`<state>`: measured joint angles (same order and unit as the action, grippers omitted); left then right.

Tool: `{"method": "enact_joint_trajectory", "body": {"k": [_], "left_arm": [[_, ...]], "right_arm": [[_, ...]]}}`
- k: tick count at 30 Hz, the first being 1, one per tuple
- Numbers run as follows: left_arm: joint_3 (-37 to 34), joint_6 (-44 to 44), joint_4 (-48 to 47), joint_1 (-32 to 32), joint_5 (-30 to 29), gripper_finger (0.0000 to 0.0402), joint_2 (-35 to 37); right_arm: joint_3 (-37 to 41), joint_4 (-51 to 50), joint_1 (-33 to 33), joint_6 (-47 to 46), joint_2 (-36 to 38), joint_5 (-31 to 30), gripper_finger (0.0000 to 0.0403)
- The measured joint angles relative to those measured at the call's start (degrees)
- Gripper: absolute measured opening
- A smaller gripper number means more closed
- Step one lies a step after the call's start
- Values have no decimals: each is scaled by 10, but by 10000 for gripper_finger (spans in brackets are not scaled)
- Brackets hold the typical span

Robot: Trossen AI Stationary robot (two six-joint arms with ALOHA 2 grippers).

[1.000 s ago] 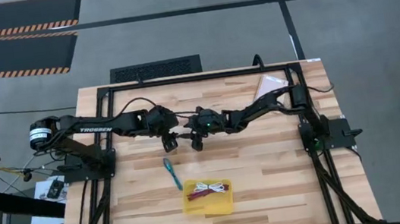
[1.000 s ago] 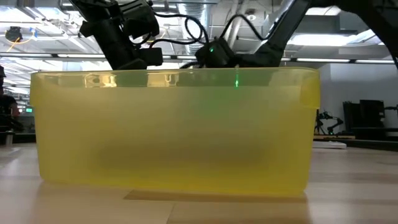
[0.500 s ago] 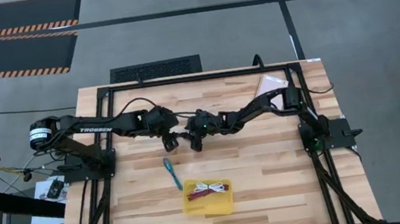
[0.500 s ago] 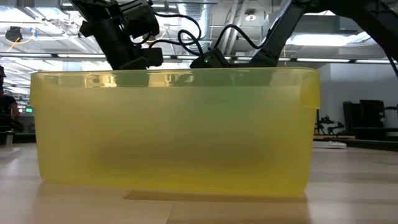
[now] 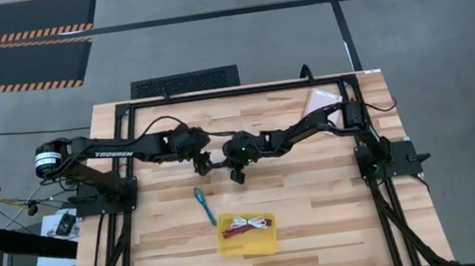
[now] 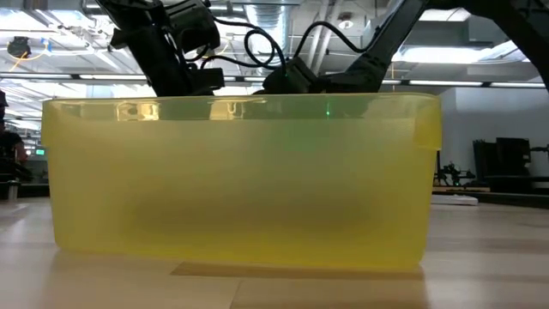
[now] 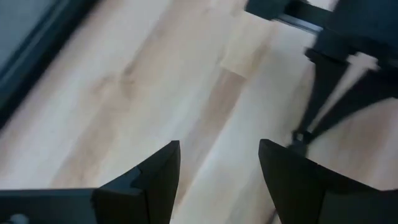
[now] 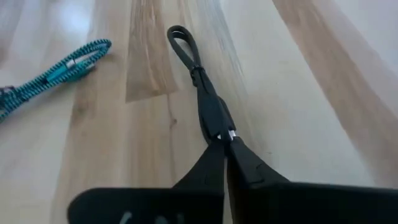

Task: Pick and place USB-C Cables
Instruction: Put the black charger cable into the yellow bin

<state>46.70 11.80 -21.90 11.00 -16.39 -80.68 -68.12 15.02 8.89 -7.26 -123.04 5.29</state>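
A black USB-C cable [image 8: 208, 102] lies stretched out on the wooden table, its looped end [image 8: 180, 34] away from my right gripper [image 8: 225, 144], which is shut on its other end near the table's middle [image 5: 237, 177]. A teal cable [image 5: 204, 206] lies on the wood beside it, also seen in the right wrist view [image 8: 62, 71]. The yellow tray [image 5: 233, 248] near the front edge holds a white and a dark red cable. My left gripper [image 7: 217, 168] hovers open just left of the right one [image 5: 206, 163], nothing between its fingers. My right gripper pinches the black cable's connector end [image 8: 219, 132] between the tips of its two fingers. The fingers slant down from the table's right side and lie along the cable. The rest of the cable runs away from the fingers along the wood; whether it is lifted I cannot tell.
A pale pink packet [image 5: 320, 102] lies at the far right of the table. The tray's yellow wall [image 6: 240, 180] fills the low view, both arms rising behind it. Bare wood lies to the left and right of the tray.
In the low view my right arm's wrist has dipped down behind the tray and come up again a little. The tray and the teal cable have stayed where they were.
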Motion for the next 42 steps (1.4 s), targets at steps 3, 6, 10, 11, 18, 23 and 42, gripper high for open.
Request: {"method": "enact_joint_trajectory", "body": {"k": [3,6,10,11,18,23,42], "left_arm": [[0,2,6,0,-30,206,0],[0,39,9,-5,-38,206,0],[3,65,5,-9,-9,206,1],[3,65,4,-10,-3,206,1],[4,70,14,-30,10,206,4],[4,65,35,-43,78,206,6],[4,140,369,-37,314,206,-15]], "right_arm": [[0,-3,1,25,0,-3,5],[-1,-24,1,-3,5,0,4],[1,-95,-4,-25,40,5,2],[2,-113,-7,-20,52,-7,2],[2,-258,-19,-4,149,-61,1],[2,-365,-43,-2,226,-103,1],[1,-601,-235,-88,398,-261,0]]}}
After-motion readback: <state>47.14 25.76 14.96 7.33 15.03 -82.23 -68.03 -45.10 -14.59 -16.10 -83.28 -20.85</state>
